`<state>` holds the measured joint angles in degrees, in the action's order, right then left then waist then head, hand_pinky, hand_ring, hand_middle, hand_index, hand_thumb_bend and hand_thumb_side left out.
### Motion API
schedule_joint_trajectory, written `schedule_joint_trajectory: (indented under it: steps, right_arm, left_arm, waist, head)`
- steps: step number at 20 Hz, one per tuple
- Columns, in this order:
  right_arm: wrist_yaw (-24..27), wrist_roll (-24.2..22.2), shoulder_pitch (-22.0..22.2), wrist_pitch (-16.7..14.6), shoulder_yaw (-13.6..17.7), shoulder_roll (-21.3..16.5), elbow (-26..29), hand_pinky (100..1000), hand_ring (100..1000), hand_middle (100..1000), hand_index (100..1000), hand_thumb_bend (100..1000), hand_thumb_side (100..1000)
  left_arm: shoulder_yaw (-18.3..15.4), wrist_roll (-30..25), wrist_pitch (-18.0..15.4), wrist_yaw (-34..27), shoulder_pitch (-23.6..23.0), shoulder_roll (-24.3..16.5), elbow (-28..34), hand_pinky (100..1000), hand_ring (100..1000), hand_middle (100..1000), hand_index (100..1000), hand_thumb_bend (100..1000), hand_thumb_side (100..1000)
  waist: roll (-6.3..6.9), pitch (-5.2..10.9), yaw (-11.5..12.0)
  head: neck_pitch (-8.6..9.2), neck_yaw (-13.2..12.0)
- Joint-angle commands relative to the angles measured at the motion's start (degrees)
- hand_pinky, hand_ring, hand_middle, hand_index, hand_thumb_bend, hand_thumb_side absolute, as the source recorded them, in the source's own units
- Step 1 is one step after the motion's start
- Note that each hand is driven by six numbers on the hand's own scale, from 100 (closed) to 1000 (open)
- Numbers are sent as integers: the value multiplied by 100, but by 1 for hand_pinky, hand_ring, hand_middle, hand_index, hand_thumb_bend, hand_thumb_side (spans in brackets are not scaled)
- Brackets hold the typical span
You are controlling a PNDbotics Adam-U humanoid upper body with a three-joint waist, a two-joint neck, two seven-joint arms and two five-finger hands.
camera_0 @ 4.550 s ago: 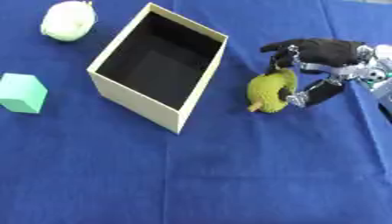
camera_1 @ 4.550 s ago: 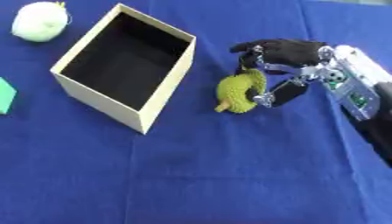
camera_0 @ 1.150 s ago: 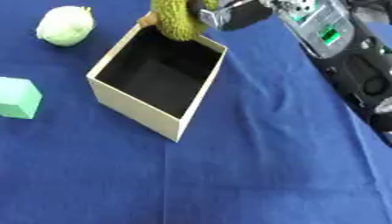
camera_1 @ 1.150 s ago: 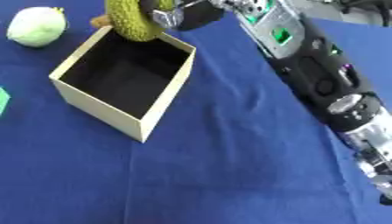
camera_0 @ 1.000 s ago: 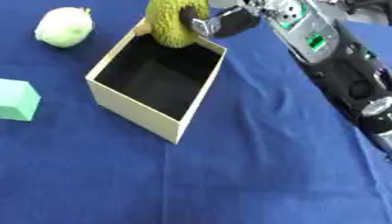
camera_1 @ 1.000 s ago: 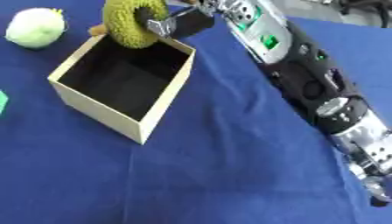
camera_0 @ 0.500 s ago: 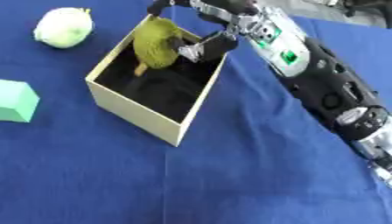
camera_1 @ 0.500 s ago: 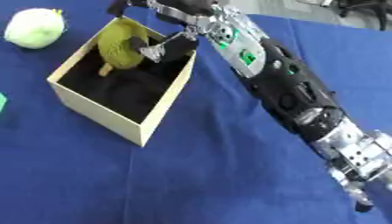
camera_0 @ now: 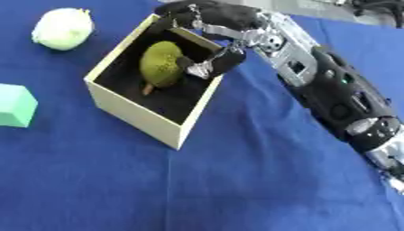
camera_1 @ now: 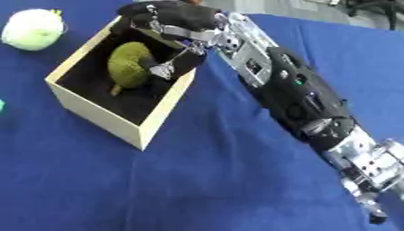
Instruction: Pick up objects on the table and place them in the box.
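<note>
In the left eye view, a blue cloth (camera_0: 197, 180) is covering the table, with a grey strip of room showing along the top edge. The yellow-green spiky fruit (camera_0: 161, 64) is lying inside the box (camera_0: 134, 110), its long axis running up the picture and its stem tip pointing toward the near wall. The right hand (camera_0: 207, 27) is reaching over the box, fingers spread and relaxed beside the fruit. A pale green ball (camera_0: 63, 29) and a teal block (camera_0: 16, 106) are sitting left of the box.

In the right eye view, the fruit is lying the same way, and the hand's thumb is hanging just beside it.

Fruit (camera_0: 162, 64) inside box (camera_0: 130, 113), block (camera_0: 16, 105) left, ball (camera_0: 63, 29) behind-left.
</note>
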<state>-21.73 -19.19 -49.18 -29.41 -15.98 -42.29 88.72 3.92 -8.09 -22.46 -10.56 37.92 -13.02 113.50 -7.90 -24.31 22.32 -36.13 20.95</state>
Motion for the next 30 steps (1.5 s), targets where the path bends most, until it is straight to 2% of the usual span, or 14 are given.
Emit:
schedule_joint_trajectory:
  steps: [1,2,5,7,11,13,15,18,21,22,24,27,30]
  right_arm:
    - [950,236,199,315,344,-502,993,1000,1000,823,933,100,328]
    - [1334,337,353,441,473,-633,1328,1000,1000,819,929,100,418]
    - [2700,551,907,894,955,-1045,2314,1000,1000,815,924,100,470]
    - [3642,647,1210,926,1297,-1274,2522,1000,1000,817,922,100,470]
    - [5299,737,1881,505,1890,-1682,2583,1000,1000,818,906,100,470]
    - [5865,701,2304,225,2157,-1842,2586,1000,1000,815,906,100,470]
    - [6218,649,2755,-40,2413,-1917,2587,1000,1000,809,902,100,470]
    - [6362,607,3464,-523,2717,-1862,2587,1000,1000,792,892,100,470]
    - [6073,470,4124,-996,2801,-1524,2587,999,1000,790,889,100,470]
    - [5928,428,4316,-1157,2801,-1394,2587,999,1000,790,888,100,470]
    - [5598,360,4709,-1507,2786,-1110,2587,996,1000,791,886,100,495]
    - [5217,418,5122,-1882,2760,-708,2587,998,1000,787,882,100,470]
    - [4933,474,5398,-2072,2726,-365,2587,1000,1000,785,880,100,470]
  left_arm:
    - [-63,50,5,56,0,-178,109,799,783,690,872,100,570]
    - [-75,71,5,80,-21,-216,109,799,783,690,872,100,569]
    - [-111,156,51,206,-95,-369,109,799,783,691,872,100,566]
    - [-136,228,74,326,-133,-505,109,800,784,693,873,100,565]
    - [-162,376,211,689,-168,-892,109,801,784,699,874,100,570]
    - [-158,437,315,880,-171,-1114,109,802,784,703,875,100,576]
    - [-141,469,431,1068,-161,-1348,109,802,782,704,875,100,593]
    - [-41,481,659,1235,-138,-1696,75,798,773,692,867,100,626]
    - [116,290,782,1426,3,-1983,-201,798,770,697,870,100,655]
    - [167,194,784,1487,78,-2070,-310,800,771,707,874,100,636]
    - [285,-114,745,1666,297,-2326,-591,811,781,721,882,100,548]
    - [475,-770,591,2120,665,-2755,-1135,831,801,751,894,100,352]
    - [646,-1570,336,2676,1006,-3027,-1711,860,833,792,913,100,266]
  waist:
    - [95,222,-79]
    - [113,245,-123]
    - [183,323,-270]
    - [240,379,-381]
    - [358,482,-625]
    - [407,528,-745]
    - [449,561,-852]
    - [511,596,-988]
    - [538,614,-1095]
    - [543,616,-1115]
    - [557,625,-1158]
    - [576,643,-1221]
    - [599,652,-1275]
  head:
    - [-85,-310]
    - [-103,-422]
    - [-164,-688]
    - [-201,-857]
    - [-275,-1248]
    - [-317,-1406]
    - [-349,-1533]
    - [-360,-1682]
    - [-374,-1719]
    - [-377,-1720]
    - [-397,-1722]
    - [-424,-1755]
    - [-440,-1795]
